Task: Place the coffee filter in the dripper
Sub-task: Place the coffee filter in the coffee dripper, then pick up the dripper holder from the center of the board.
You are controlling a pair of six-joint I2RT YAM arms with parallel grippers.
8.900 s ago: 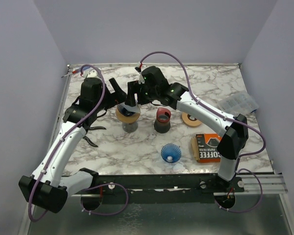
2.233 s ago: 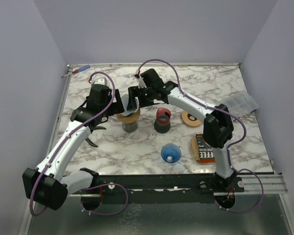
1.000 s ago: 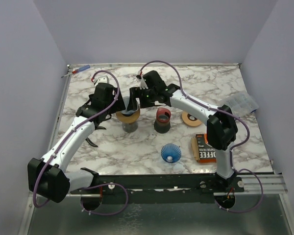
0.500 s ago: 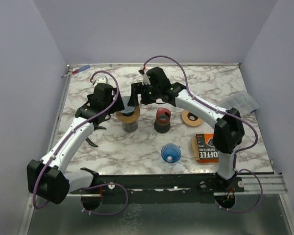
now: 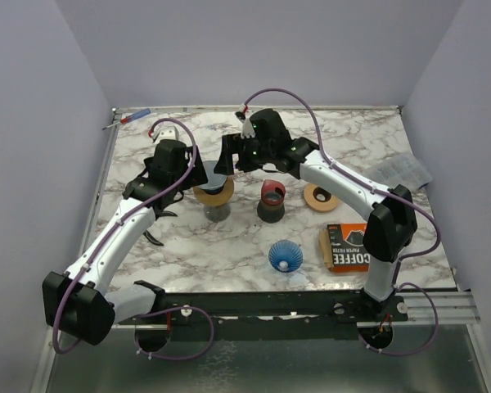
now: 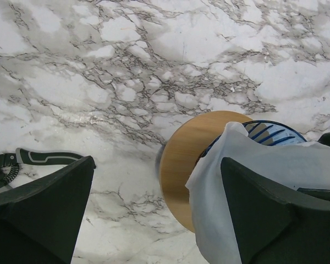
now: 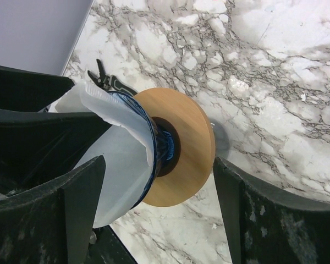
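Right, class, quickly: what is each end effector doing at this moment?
Left end effector: open, gripping nothing.
Right end effector: open, gripping nothing.

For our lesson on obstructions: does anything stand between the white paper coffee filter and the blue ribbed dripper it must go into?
Nothing visible does. The white paper coffee filter is already in the mouth of the blue ribbed dripper, with one edge sticking out past the rim. No other object lies between the two.
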